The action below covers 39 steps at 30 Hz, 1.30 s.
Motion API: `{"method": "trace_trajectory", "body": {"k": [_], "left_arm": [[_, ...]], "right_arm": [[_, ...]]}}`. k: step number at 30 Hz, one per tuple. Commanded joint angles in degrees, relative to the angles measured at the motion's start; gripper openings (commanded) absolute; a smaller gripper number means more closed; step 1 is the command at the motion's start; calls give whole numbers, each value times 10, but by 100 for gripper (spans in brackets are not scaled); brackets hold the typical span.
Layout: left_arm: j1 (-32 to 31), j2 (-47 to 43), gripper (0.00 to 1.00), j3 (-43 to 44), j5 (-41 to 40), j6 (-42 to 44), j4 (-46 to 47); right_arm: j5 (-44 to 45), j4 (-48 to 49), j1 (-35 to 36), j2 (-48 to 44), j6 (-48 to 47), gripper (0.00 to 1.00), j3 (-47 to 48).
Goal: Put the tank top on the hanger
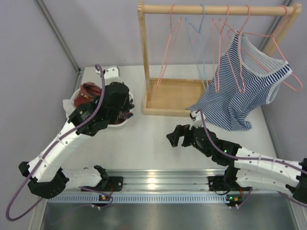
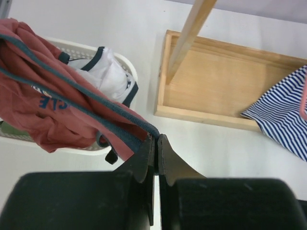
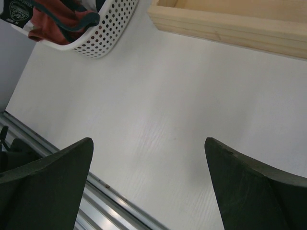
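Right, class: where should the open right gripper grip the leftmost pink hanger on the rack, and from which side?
Probably the pink hanger's lower end, approached from the near side: it hangs edge-on and free there, with the rack post close on its left.

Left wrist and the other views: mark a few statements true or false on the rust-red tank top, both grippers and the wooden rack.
1. The left gripper is shut on the navy trim of the rust-red tank top. True.
2. The right gripper is shut. False: it is open and empty above the white table.
3. The rust-red tank top lies flat on the table. False: it is bunched over the white perforated basket.
4. The blue-and-white striped tank top hangs on the wooden rack. True.
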Motion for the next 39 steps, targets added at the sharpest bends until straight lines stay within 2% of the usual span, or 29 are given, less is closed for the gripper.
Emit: {"method": "trace_trajectory", "body": {"k": [1, 6, 16, 27, 32, 36, 39], "left_arm": [[-30, -4, 0, 75, -35, -4, -15], [-49, 10, 0, 150, -33, 15, -24], [-52, 10, 0, 200, -5, 36, -36], [-52, -15, 0, 200, 1, 45, -52], [-52, -27, 0, 195, 0, 47, -53], [-52, -30, 0, 195, 3, 50, -55], [-52, -34, 0, 200, 5, 52, -57]], "right_arm": [[-10, 72, 8, 25, -11, 100, 31], [-16, 135, 10, 76, -8, 100, 49], [14, 260, 22, 211, 21, 98, 101], [37, 315, 59, 387, 12, 97, 217], [60, 296, 66, 440, 21, 96, 261], [93, 298, 65, 479, 4, 88, 290], [111, 304, 66, 499, -15, 77, 315]]}}
